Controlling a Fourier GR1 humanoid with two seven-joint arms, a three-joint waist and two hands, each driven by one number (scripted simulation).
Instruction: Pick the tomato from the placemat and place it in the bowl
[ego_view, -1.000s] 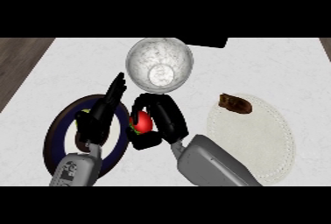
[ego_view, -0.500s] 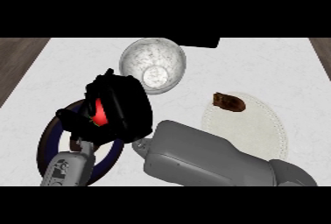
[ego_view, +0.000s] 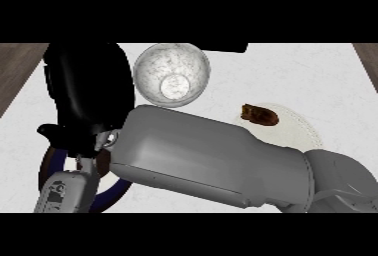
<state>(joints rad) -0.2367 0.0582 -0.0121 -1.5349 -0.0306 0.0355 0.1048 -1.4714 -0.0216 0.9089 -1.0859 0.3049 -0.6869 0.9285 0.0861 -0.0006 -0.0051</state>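
The right hand (ego_view: 88, 90) is big and black at the left of the view, close to the camera, and its grey forearm (ego_view: 214, 160) crosses most of the picture. Only the back of this hand shows, so I cannot tell if its fingers are curled or straight, or if it has the tomato. The tomato does not show anywhere; it may be hidden behind the hand or the arm. The bowl (ego_view: 172, 74) sits just to the right of the hand, and it looks like there is nothing in it. A dark blue plate (ego_view: 111, 192) peeks out at the bottom left, with the left forearm (ego_view: 66, 192) over it. On the right lies a pale round placemat (ego_view: 299, 127) with a small brown thing (ego_view: 258, 115) on it. This looks like the carrying step. Next, the hand needs to get over the bowl and let the tomato go.
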